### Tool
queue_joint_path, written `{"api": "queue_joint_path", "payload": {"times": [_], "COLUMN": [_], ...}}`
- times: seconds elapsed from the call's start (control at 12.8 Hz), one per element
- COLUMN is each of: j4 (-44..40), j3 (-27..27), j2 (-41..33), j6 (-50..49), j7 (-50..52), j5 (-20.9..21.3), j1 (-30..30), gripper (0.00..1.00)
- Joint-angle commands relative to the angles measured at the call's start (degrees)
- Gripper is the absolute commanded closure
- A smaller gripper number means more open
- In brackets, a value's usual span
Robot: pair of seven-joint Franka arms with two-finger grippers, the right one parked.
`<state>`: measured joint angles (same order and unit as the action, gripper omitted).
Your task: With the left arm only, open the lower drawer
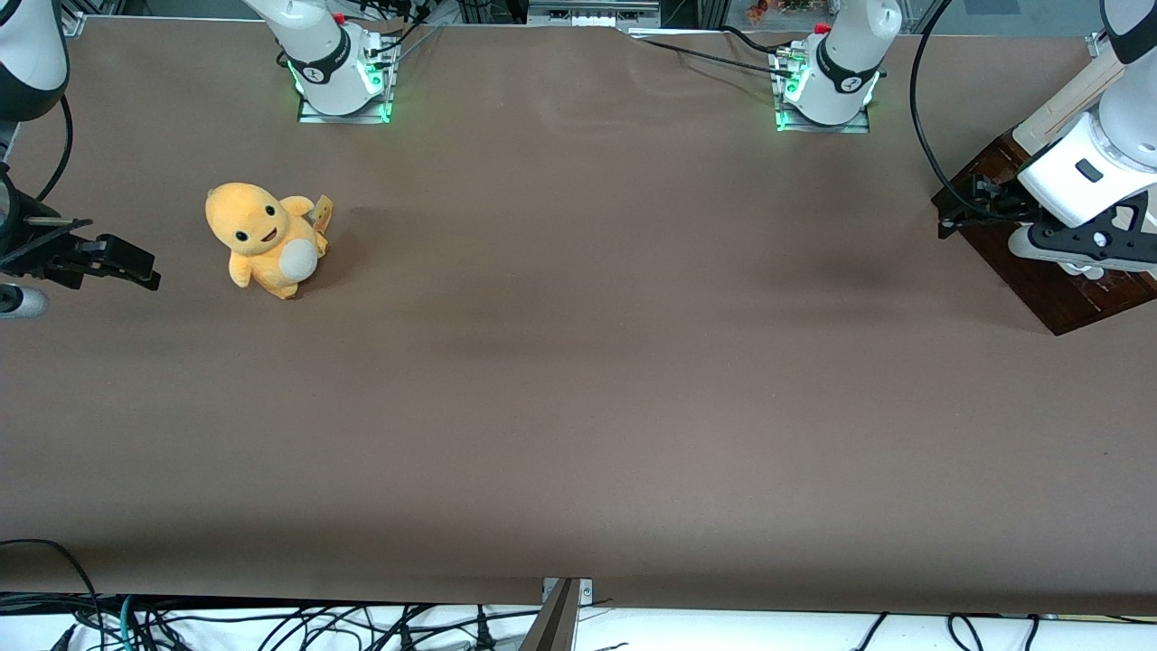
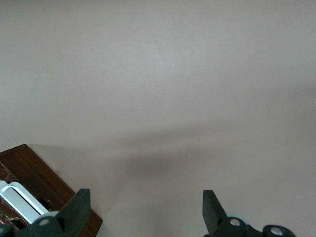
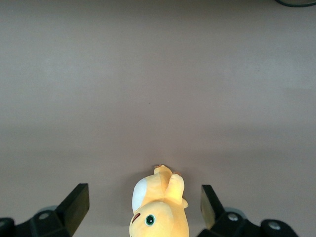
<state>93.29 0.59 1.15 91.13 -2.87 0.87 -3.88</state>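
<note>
We see a matte brown counter (image 1: 578,380), with the dark wood cabinet (image 1: 1039,280) at the working arm's end. The glossy white left arm (image 1: 1094,163) hangs over it, black claw (image 2: 143,210) spread above bare counter beside the cabinet corner. Lower drawer's rounded white bar handle (image 2: 19,200) sits just beside one fingertip (image 2: 79,207); a fuzzy yellow plush (image 1: 265,240) sits toward the parked end.

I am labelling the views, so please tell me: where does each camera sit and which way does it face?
Front view: high, facing both arm bases over the brown table.
Left wrist view: looks down past the open black left gripper at table and dark-brown wooden cabinet.
Right wrist view: downward at the yellow plush toy, which the front view shares.
</note>
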Motion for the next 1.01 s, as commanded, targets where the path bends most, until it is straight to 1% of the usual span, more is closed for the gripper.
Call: {"api": "queue_joint_path", "payload": {"times": [0.0,0.47,0.78,0.93], "j4": [0.8,1.1,0.8,0.8], "j3": [-0.5,-0.6,-0.9,-0.9], "j2": [-1.0,-0.9,1.1,2.0], "j6": [-0.5,-0.7,-1.7,-1.7], "j7": [-1.5,-1.4,-0.4,1.8], "j5": [-2.1,-1.9,-1.0,2.6], "j1": [-0.2,-0.2,-0.2,0.2], "gripper": [0.0,0.0,0.0,0.0]}}
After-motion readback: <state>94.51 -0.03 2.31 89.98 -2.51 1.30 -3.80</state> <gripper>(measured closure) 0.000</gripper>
